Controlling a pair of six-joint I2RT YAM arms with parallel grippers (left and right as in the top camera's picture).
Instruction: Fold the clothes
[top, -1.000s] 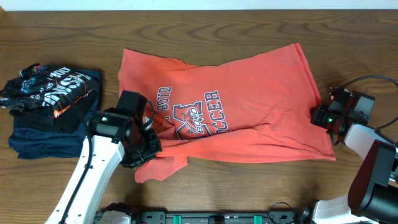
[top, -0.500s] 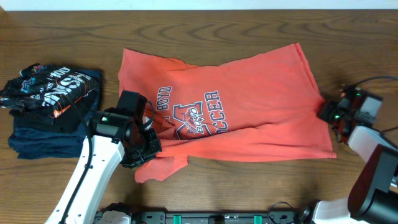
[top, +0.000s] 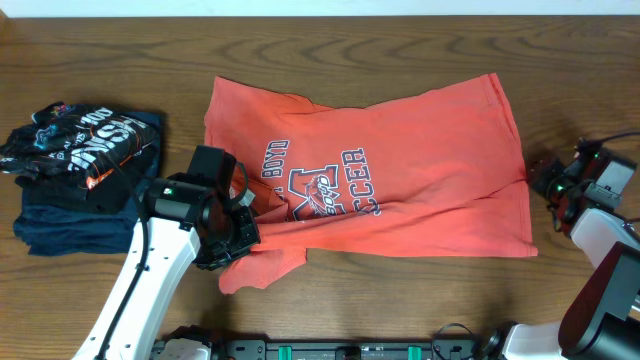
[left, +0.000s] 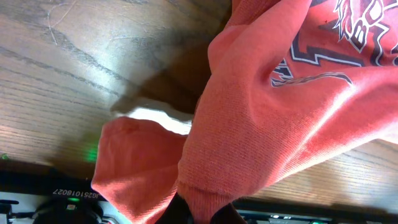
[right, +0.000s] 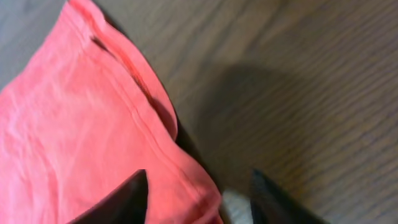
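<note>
The clothes are an orange-red T-shirt with white-edged dark lettering, lying spread on the wooden table with its lower edge folded up. My left gripper is at the shirt's near-left corner, shut on a bunch of the fabric, which hangs down from the left gripper. At the shirt's right edge, my right gripper is open. In the right wrist view the shirt's hem lies loose between the right gripper's two dark fingers.
A stack of folded black and navy garments with white print sits at the left. A black rail runs along the table's near edge. Bare wood lies to the right of the shirt.
The whole shirt has slid a little to the right. My right gripper moved right with it and opened off the hem. The left gripper has not moved.
</note>
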